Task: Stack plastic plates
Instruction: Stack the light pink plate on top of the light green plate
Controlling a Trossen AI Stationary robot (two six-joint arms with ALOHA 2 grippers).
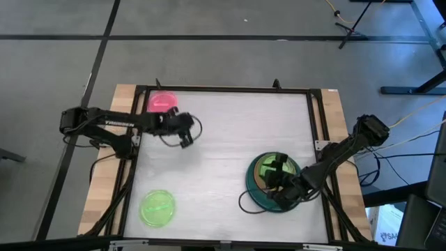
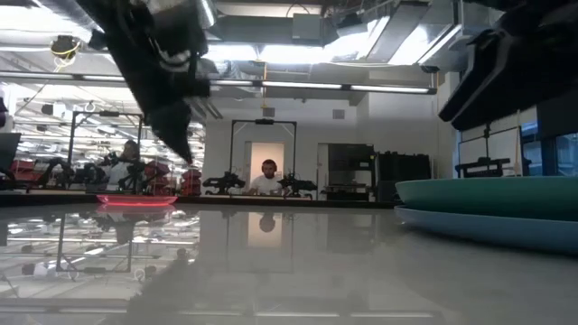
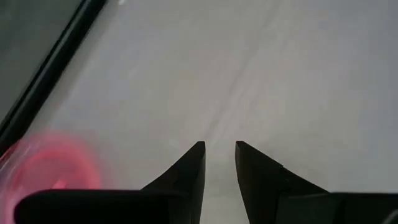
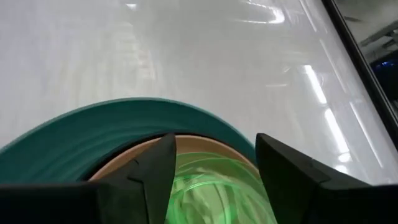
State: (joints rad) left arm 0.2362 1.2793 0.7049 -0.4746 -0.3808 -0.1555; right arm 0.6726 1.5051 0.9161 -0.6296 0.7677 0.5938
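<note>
The stack sits on the table's near right: a large teal plate (image 1: pixel 256 197) holding an orange-tan plate (image 4: pixel 134 158) and a small neon-green plate (image 1: pixel 267 167), under the right gripper (image 1: pixel 278 178), spread and empty. All look light, stiff and slick; take them by the rim. The left gripper (image 1: pixel 186 136), narrowly parted, empty, hangs beside the pink plate (image 1: pixel 160 102). Only the low view shows a blue-grey plate (image 2: pixel 488 230) underneath; only the high view shows the loose green plate (image 1: pixel 157 208).
</note>
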